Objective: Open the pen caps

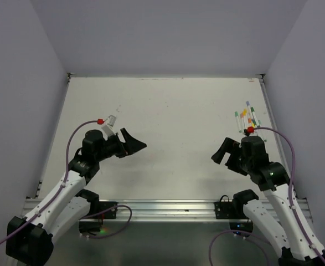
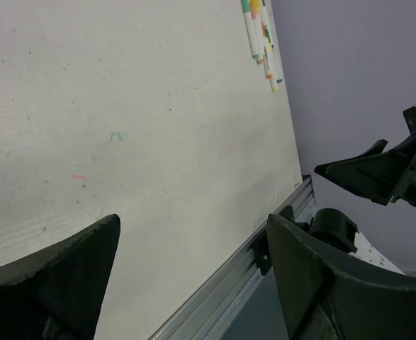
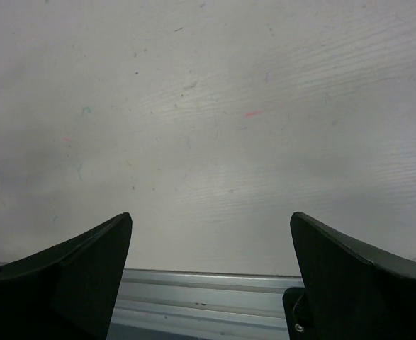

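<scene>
Between grey walls (image 1: 168,33), a smudged white table (image 1: 168,111) with pens (image 1: 246,117)

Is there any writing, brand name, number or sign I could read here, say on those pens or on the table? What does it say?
No readable text in any view.
The pens: white barrels with coloured ends; any print on them is too small to tell.
The table: only faint green and pink ink scribbles, not letters or numbers.

white pens (image 1: 246,119) clustered at far right of table (image 1: 173,105); left gripper (image 1: 133,144), right gripper (image 1: 221,152) facing inward, jaws spread, empty
</scene>
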Tool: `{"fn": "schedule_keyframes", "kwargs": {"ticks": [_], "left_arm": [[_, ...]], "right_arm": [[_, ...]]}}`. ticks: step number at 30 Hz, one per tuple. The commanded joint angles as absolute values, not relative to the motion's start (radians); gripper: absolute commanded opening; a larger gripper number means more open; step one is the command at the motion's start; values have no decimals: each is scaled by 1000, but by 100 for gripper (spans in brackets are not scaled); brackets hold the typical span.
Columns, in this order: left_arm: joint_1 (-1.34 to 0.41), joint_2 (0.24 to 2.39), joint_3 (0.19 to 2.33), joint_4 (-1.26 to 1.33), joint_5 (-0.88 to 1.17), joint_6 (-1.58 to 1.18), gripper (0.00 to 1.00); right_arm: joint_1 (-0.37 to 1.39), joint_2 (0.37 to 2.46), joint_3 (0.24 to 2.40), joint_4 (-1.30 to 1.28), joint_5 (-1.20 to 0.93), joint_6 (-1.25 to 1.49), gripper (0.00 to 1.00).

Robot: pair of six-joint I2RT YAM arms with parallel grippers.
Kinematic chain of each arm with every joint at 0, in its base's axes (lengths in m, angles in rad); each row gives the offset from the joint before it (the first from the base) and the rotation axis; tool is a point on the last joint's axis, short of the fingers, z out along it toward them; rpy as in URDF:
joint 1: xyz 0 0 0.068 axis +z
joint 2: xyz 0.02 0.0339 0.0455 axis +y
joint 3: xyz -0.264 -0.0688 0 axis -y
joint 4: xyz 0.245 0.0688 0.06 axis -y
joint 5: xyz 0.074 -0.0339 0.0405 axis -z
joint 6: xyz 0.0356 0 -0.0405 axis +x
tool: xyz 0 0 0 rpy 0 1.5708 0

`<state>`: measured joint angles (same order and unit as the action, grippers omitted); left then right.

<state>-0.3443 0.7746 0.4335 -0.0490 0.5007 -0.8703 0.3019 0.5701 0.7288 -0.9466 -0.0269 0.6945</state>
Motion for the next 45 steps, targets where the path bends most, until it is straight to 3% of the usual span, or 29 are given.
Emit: {"fn": "schedule_keyframes", "kwargs": {"ticks": [1,11,19,27,34,38,45], "left_arm": [[-362,798,525,-60,436,-816,87],[-449,925,604,-17,374,-807,89],[-528,1074,640,75,354,-795,90],[-526,1112,635,147,416,-790,89],[-528,1134,643,166,446,-750,89],[-528,1147,621,212,475,-753,88],[-528,1164,583,270,517,-764,88]], "right_arm": [[302,647,793,-997,115,738,99],[301,891,854,-1017,303,724,99],[282,1133,1097,-919,388,539,99],[209,1545,1452,-879,489,473,99],[114,1816,1614,-755,384,220,98],[66,1862,1627,-678,338,146,98],[-73,1928,1670,-624,74,55,91]]}}
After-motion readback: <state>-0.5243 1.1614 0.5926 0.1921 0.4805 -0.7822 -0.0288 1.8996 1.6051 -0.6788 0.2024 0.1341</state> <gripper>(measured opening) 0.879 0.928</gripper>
